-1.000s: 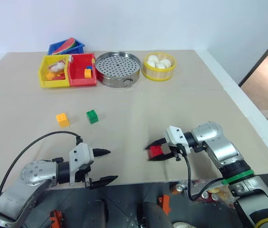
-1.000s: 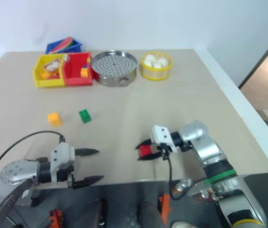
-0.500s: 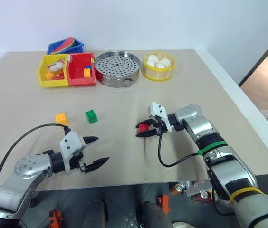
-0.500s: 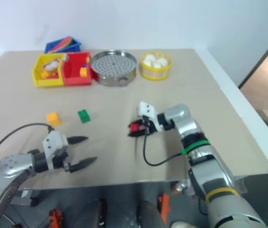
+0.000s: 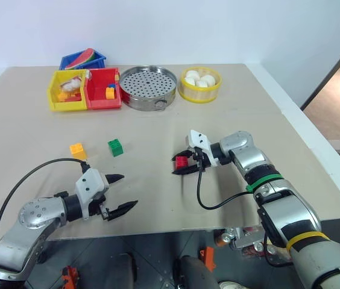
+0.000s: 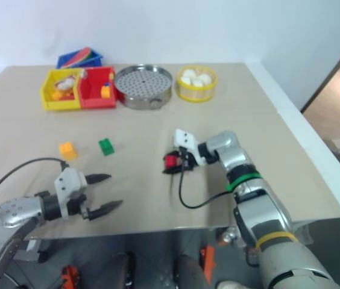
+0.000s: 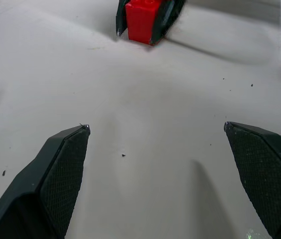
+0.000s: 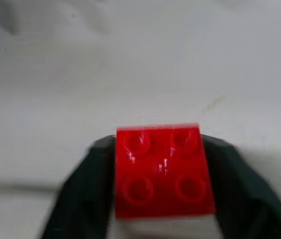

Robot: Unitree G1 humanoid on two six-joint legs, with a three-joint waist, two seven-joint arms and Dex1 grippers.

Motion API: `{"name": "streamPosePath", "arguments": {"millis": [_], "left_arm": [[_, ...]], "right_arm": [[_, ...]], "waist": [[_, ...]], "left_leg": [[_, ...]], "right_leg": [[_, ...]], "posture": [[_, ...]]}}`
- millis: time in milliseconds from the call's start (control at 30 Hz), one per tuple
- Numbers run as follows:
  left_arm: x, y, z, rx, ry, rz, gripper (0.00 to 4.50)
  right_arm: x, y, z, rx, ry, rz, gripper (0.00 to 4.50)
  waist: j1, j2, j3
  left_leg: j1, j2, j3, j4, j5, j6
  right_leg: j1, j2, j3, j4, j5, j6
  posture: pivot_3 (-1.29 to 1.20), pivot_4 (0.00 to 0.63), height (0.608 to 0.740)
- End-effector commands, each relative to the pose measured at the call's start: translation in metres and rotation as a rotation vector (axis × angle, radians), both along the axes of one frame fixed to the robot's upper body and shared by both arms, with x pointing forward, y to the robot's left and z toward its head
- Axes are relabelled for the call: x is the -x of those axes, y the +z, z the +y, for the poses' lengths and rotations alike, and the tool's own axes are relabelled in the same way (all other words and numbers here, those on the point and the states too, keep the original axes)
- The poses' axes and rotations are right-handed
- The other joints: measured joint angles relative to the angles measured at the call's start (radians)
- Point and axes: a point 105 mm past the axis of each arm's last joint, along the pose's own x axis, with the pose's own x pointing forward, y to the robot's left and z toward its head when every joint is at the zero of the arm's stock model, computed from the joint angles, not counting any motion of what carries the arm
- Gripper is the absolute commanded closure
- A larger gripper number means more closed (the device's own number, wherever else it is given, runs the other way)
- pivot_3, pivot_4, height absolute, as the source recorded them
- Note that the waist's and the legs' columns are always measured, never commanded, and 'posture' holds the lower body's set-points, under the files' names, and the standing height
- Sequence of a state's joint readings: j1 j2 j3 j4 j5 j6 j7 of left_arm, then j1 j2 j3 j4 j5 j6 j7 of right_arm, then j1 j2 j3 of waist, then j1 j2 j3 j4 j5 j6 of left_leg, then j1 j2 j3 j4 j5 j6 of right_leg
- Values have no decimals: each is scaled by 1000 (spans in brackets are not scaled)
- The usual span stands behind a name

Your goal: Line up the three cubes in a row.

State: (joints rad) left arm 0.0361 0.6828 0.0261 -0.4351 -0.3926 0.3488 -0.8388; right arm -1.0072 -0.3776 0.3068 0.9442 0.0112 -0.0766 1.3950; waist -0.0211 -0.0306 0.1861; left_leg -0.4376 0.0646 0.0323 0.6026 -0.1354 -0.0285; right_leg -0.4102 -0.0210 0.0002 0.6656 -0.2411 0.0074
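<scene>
The red cube (image 5: 182,161) sits low on the table's middle, with my right gripper (image 5: 181,164) opening around it; both black fingers (image 8: 85,189) are letting go of its sides. To its left lie the green cube (image 5: 116,147) and, further left, the yellow-orange cube (image 5: 78,150), a small gap between them. My left gripper (image 5: 128,191) hovers open and empty near the front edge, pointing toward the red cube (image 7: 141,21).
At the back stand a yellow bin (image 5: 69,102), a red bin (image 5: 102,99) with small bricks, a blue bin (image 5: 81,61), a perforated steel steamer tray (image 5: 149,90) and a yellow bowl of white balls (image 5: 201,92). The table's front edge (image 5: 176,227) runs just below my left gripper.
My right gripper carried the red cube away from the front edge toward the table's middle, then stopped. My left gripper shifted slightly forward and left, still open.
</scene>
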Motion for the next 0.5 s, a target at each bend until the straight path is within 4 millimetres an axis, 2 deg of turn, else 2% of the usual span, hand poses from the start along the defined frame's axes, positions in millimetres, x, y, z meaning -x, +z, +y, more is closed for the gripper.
{"name": "streamPosePath", "arguments": {"millis": [33,67,100,400,500], "left_arm": [[-1,9,-5,6,-13,-50,0],[-2,9,-4,8,-3,-51,0],[-4,10,-3,12,15,-55,0],[-38,38,13,175,358,-201,0],[-43,41,14,183,423,-237,0]], "right_arm": [[-3,21,4,-51,6,-33,451],[-3,24,5,-66,6,-39,104],[-3,27,6,-84,2,-45,44],[10,75,8,-260,-14,-108,44],[16,83,8,-285,-25,-136,44]], "waist": [[0,0,0],[0,0,0],[0,0,0],[1,0,0],[1,0,0]], "left_leg": [[0,0,0,0,0,0],[0,0,1,0,0,0],[0,0,1,-1,0,0],[-1,0,0,-1,0,0],[-1,0,0,0,0,0]], "right_leg": [[0,0,0,0,0,0],[0,0,0,0,0,0],[-1,0,0,0,0,1],[0,0,0,0,1,5],[0,0,1,0,2,6]], "posture": [[0,150,740],[0,150,740],[0,150,740],[0,150,740],[0,150,740]]}}
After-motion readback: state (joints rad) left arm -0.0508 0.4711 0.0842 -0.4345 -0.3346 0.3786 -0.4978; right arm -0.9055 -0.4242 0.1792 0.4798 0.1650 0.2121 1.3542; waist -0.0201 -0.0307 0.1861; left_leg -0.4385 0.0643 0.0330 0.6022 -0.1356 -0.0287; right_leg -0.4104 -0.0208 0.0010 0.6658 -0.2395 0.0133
